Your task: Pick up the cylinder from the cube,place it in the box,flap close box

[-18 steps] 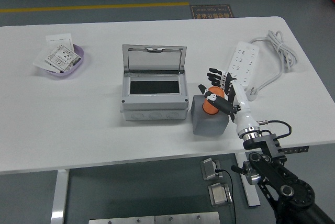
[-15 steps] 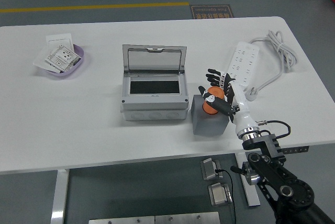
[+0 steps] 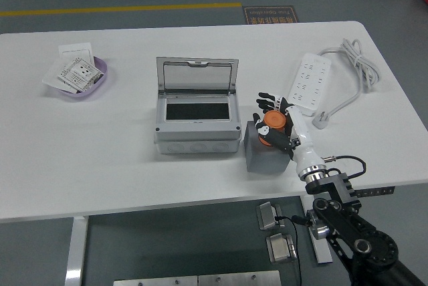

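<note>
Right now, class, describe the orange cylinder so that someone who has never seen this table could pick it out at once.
Start at the grey box with the open flap lid in the middle of the white table. Just right of it stands a grey cube, and over it the robot's right hand is shut on the small orange cylinder. It is the only orange thing there.

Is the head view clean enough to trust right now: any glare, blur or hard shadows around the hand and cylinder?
Head view: even, soft lighting, no strong glare on the table; the right hand and orange cylinder look sharp, with no motion blur; only a faint soft shadow beside the cube; the box interior reads dark, so detail there is poor.
</note>
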